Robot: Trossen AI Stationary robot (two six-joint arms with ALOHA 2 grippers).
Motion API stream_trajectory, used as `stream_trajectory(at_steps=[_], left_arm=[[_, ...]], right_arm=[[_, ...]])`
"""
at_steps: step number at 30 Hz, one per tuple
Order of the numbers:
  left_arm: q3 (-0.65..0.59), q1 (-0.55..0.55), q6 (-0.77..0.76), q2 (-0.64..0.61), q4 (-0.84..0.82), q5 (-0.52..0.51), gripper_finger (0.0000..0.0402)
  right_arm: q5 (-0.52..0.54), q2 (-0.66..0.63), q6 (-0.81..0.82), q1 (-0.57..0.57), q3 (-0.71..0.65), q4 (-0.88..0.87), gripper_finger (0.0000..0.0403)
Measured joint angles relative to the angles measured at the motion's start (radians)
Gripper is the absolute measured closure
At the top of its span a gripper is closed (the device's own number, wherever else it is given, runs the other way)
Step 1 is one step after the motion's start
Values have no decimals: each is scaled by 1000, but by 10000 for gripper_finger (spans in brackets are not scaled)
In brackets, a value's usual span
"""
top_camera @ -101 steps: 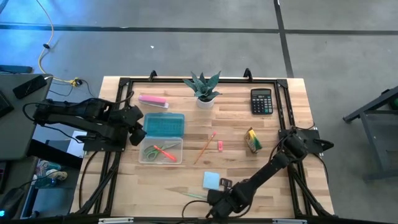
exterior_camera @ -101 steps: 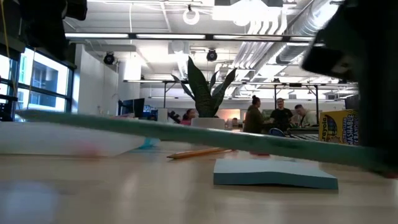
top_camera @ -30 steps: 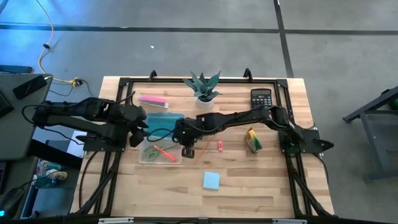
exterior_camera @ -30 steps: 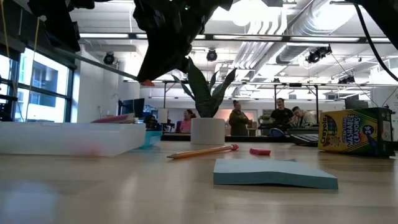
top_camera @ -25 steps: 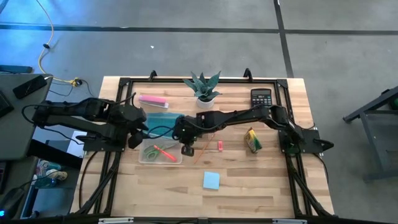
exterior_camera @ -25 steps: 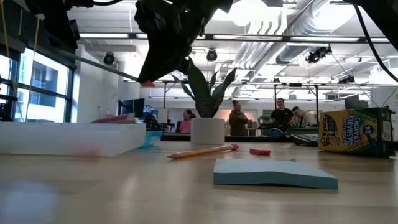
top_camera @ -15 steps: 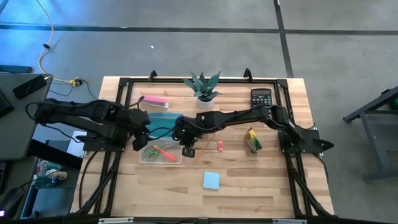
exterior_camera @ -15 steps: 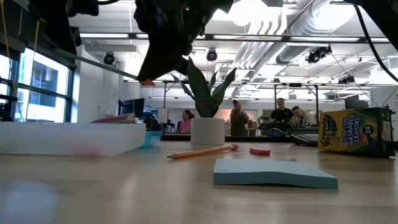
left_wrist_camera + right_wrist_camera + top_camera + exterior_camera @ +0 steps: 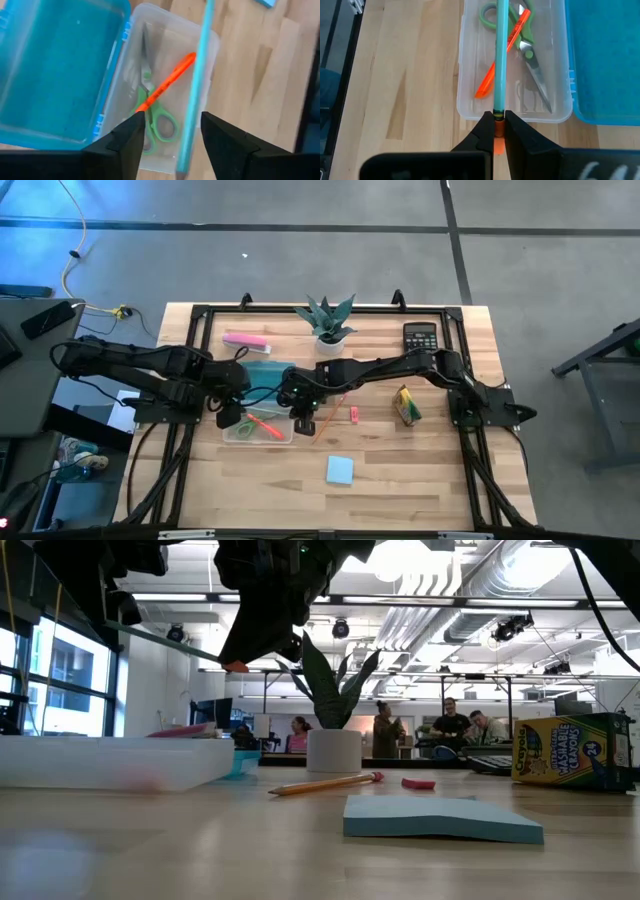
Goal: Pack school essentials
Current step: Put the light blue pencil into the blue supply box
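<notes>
Over the table's left half sits my open case (image 9: 262, 418), scissors (image 9: 521, 20) and red pen (image 9: 502, 52) already inside. My right gripper (image 9: 499, 129) is clenched on the teal pencil (image 9: 500, 55), poised above the case; my left gripper (image 9: 171, 134) hangs released beside it. Crayon box (image 9: 405, 405), sticky pad (image 9: 339, 470), orange pencil (image 9: 331, 417) and eraser (image 9: 354, 414) lie mid-table, unpacked

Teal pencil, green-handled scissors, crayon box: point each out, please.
teal pencil (image 9: 500, 60), right wrist view, mid-shaft.
green-handled scissors (image 9: 161, 121), left wrist view, handle loop.
crayon box (image 9: 570, 750), low view, printed front face.
</notes>
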Motion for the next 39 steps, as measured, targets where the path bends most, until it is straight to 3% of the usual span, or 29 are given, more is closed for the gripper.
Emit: stream_trajectory(at_steps=[16, 29, 39], left_arm=[[0, -1, 8, 0, 3, 79, 389], [0, 0, -19, 0, 3, 95, 387], [0, -40, -93, 0, -5, 66, 386]], right_arm=[[-9, 0, -13, -2, 0, -2, 388], [9, 0, -32, -1, 0, -2, 369], [-34, -26, 19, -34, 0, -61, 278]])
